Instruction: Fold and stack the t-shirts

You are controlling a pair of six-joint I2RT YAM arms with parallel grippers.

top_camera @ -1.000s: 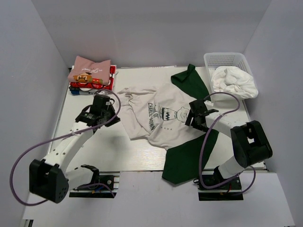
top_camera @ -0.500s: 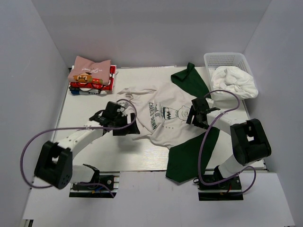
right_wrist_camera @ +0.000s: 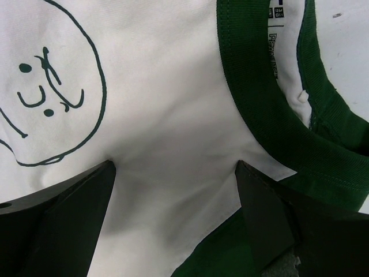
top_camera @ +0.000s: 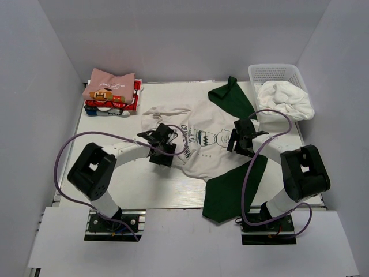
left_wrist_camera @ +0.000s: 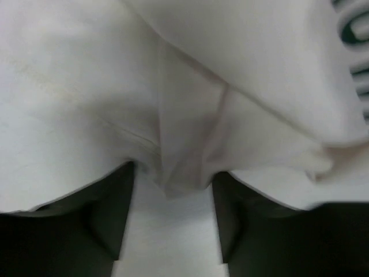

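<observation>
The shirt (top_camera: 207, 147) lies spread but rumpled across the middle of the table (top_camera: 115, 184), print up, with one green sleeve (top_camera: 233, 98) reaching toward the far edge and the other sleeve (top_camera: 228, 190) hanging over the near edge. Its left side is bunched into folds. The left gripper (top_camera: 165, 151) sits low on that bunched edge. In its wrist view the fingers (left_wrist_camera: 109, 225) stand partly apart with a narrow ridge of off-white cloth (left_wrist_camera: 181, 167) poking down between them. They seem not to be clamped on it, though the blur makes that hard to judge. The right gripper (top_camera: 241, 141) rests on the shirt's chest just beside the green neckband (right_wrist_camera: 253, 104), its fingers (right_wrist_camera: 63, 219) spread wide with flat cloth between them and nothing gripped. The drawn face (right_wrist_camera: 52, 104) shows just left of it. At the far left corner a folded pink shirt (top_camera: 109, 85) tops a stack, with a red shirt (top_camera: 136, 92) under it and a dark blue shirt (top_camera: 106, 111) at the bottom. A basket (top_camera: 277, 72) at the far right holds crumpled white cloth (top_camera: 285, 98).
</observation>
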